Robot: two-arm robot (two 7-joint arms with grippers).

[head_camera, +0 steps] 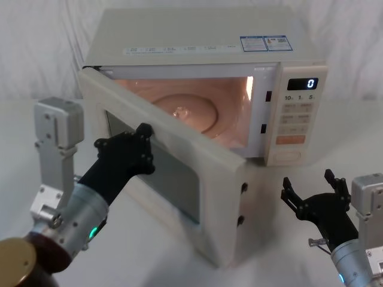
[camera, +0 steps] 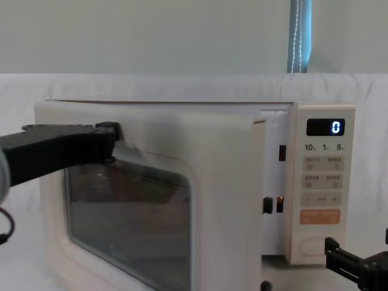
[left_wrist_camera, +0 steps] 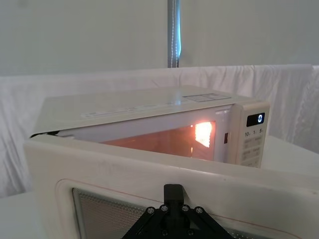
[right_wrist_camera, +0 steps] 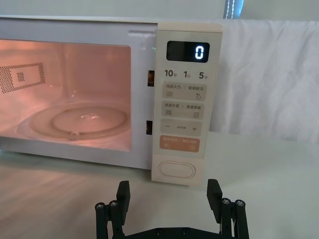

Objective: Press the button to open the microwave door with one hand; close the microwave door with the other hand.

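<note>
**Door hanging half open, left hand up against it**

From my remote seat: the boxy cream Midea microwave [head_camera: 203,54] sits on the white-draped counter [head_camera: 335,149] with its cavity lit orange. The large cream microwave door with the dark window [head_camera: 179,179] is swung partway out. My black blocky left hand [head_camera: 142,143] is pressed against the door's outer face near the window's upper corner, fingers together as far as I can see. My black right hand [head_camera: 314,191] hovers low with its fingers spread apart, holding nothing. Just ahead of it and slightly above is the wide blank cream button [right_wrist_camera: 177,169], below the orange key [right_wrist_camera: 179,144].
</note>
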